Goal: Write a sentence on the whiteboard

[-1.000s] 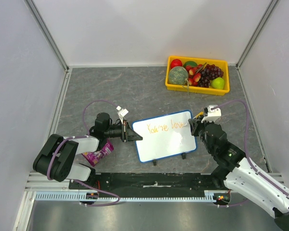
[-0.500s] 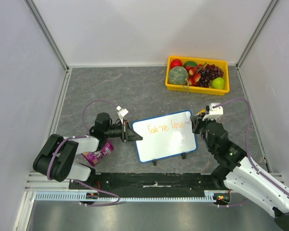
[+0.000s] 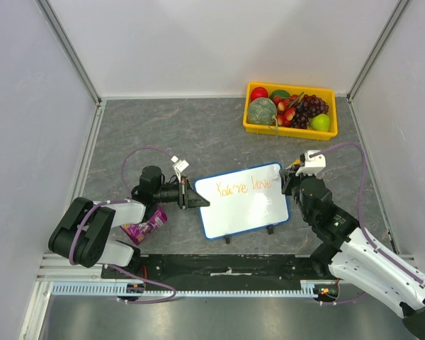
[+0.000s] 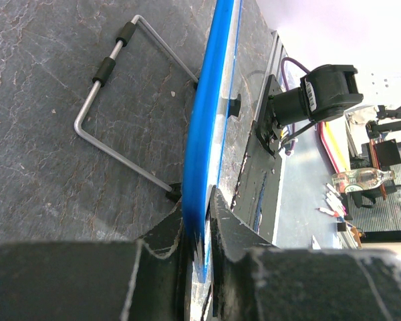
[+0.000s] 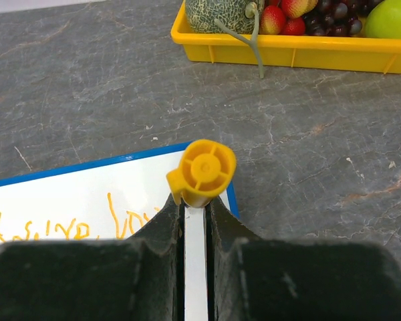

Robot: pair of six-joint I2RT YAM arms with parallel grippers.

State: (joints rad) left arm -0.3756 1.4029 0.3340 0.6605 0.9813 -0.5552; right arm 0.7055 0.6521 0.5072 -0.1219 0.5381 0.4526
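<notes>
Our left gripper (image 4: 197,212) is clamped on the whiteboard (image 3: 248,212), its two fingers pinching the blue frame at the board's left edge. From this gripper the board runs away toward our other arm, standing tilted on the grey table (image 3: 163,134). A bent wire stand (image 4: 110,110) is propped behind it, just off to one side of the fingers.

Our right gripper (image 5: 195,215) is closed on an orange marker (image 5: 202,172), whose butt end points back at the wrist camera. The marker sits over the board's far right corner. Its tip is hidden, so we cannot tell whether it touches the surface.

The sentence (image 3: 244,187) lies just left of this gripper, along the board's upper part, in orange script reading about "You're love".

A yellow tray (image 3: 283,130) of fruit (image 3: 308,108) stands beyond the right gripper, well apart from it. A purple packet (image 3: 145,228) lies behind the left gripper, beside that arm.
</notes>
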